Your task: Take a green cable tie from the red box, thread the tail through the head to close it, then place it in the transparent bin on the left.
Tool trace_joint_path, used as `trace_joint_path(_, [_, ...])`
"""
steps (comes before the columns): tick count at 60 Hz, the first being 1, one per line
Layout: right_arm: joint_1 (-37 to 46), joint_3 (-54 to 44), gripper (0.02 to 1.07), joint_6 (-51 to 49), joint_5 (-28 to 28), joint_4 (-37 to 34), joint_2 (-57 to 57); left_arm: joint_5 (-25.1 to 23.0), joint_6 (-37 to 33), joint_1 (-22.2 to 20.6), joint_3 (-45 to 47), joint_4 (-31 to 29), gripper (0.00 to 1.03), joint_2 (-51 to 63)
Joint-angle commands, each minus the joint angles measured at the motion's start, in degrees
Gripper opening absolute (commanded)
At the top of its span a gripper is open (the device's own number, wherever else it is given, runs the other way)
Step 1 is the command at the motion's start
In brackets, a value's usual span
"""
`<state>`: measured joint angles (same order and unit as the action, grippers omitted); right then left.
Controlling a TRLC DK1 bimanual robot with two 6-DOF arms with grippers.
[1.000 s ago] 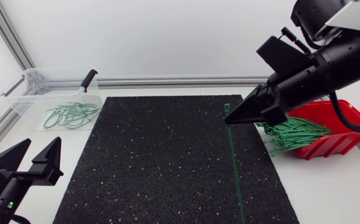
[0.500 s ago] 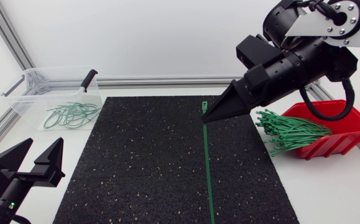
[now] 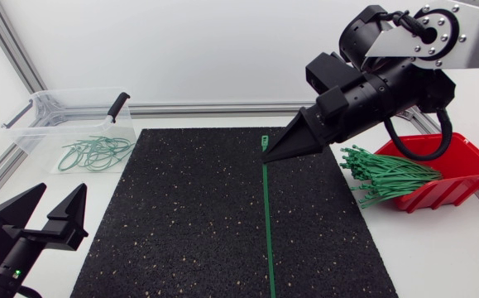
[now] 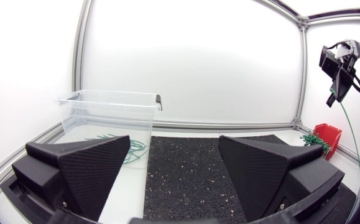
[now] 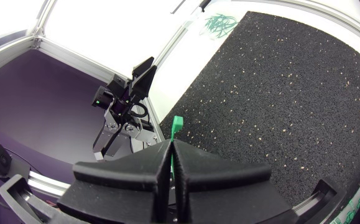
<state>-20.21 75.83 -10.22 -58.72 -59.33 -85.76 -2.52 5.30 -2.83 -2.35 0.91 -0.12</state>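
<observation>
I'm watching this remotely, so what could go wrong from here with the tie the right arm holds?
The right tool pinches the long green plastic cable tie only near its head, so it might slip or twist. Its tail hangs free and could sway, making it hard for the open left tool to catch.

Bright green cable tie (image 3: 266, 223), black mat (image 3: 181, 207) flecked with tan, red box (image 3: 471, 159), clear bin (image 3: 36, 132), matte black right gripper (image 3: 270, 156).
</observation>
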Motion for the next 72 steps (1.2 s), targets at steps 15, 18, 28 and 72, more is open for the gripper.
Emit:
trace_joint_path(15, [-1.15, -0.86, 0.08, 1.69, 0.18, 1.85, -1.43, -8.37, 0.59, 3.71, -5.56, 2.61, 0.99, 9.61])
trace_joint_path(18, [-1.15, -0.86, 0.08, 2.13, 0.45, 2.38, -1.34, -11.01, 1.82, 7.14, -8.37, 5.86, 0.99, 16.20])
trace_joint_path(28, [-0.97, -0.33, 0.08, 2.40, 1.41, 3.17, -1.17, -21.03, 5.25, 17.42, -15.67, 12.28, 0.99, 30.53])
trace_joint_path(72, [-4.05, 5.03, 0.08, 5.38, -3.33, 6.68, -4.51, -39.66, 11.31, 1.69, -25.07, 12.54, 0.99, 48.81])
